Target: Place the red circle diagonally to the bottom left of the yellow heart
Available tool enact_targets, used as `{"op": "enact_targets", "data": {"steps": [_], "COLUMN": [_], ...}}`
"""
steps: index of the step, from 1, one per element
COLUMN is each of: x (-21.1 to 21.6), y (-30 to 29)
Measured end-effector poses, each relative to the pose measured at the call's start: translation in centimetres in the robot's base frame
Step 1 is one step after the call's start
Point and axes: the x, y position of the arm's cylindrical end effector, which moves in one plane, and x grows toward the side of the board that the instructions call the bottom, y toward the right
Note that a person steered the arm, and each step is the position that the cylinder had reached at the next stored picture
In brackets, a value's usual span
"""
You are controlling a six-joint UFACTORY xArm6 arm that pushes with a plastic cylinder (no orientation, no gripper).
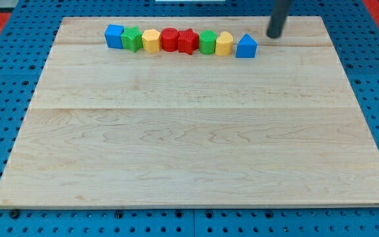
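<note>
Our tip (274, 35) moves fast, low over the counter (196, 131), right of the blue block (246, 47), well apart from the red circle (170, 39); we carry no jaws.

I see a pale wooden board (196, 145) with faint grain on a blue pegboard (5, 66); along its top, blocks run blue (114, 35), green (132, 39), yellow (151, 41), red (170, 39), red (188, 41), green (207, 42), yellow (224, 44), blue (245, 46).

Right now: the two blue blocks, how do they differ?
The blue cube sits at the row's left end, beside a green block; the blue triangular block sits at the right end, beside a yellow block, nearer my tip. One flat-topped, one peaked. Both are blue, in one row.
</note>
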Motion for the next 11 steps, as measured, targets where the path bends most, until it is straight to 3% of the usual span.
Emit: {"op": "enact_targets", "data": {"steps": [1, 2, 5, 9, 11], "x": [-1.7, -0.6, 10.0, 16.6, 20.8], "y": [-9.9, -16.3, -21.8, -32.0, -20.8]}}
